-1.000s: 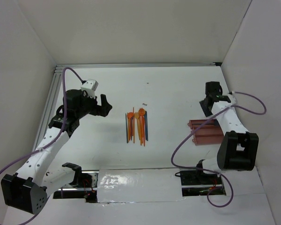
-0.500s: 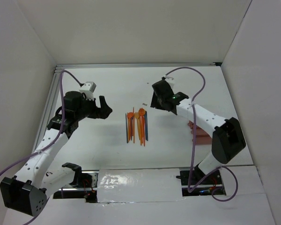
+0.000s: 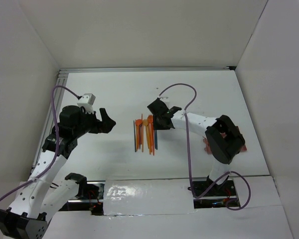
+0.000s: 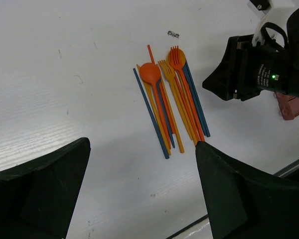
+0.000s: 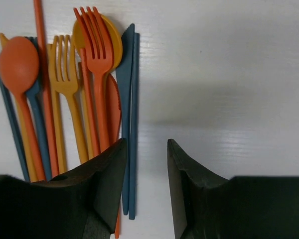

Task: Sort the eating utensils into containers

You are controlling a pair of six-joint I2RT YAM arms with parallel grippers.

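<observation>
**Lining up the next pick at the utensil pile**

Your white table (image 3: 199, 89) carries everything. The eating utensils (image 3: 145, 133) lie in 1 tight bundle at the centre of the top view. The containers (image 4: 289, 105) show at the right of the top view and as a reddish corner at the right edge of the left wrist view, mostly hidden behind the right arm, so you cannot tell how full the troughs are.

Sorting is already under way: reaching for another piece. The right gripper (image 5: 145, 169) hangs low over the bundle's right side, its jaws a narrow gap apart and holding nothing. The left gripper (image 3: 106, 121) hovers at centre left, jaws spread wide and empty, well apart from the pile.

In the right wrist view the blue knife (image 5: 124, 74) and the blue stick (image 5: 135, 99) lie at the gap's left edge, touching each other, with the orange fork (image 5: 92, 55) just beside. Your next move likely calls for a small shift so that 1 blue piece alone sits between the jaws, then a descent and a close. With pieces this crowded, a double pick is the risk.
</observation>
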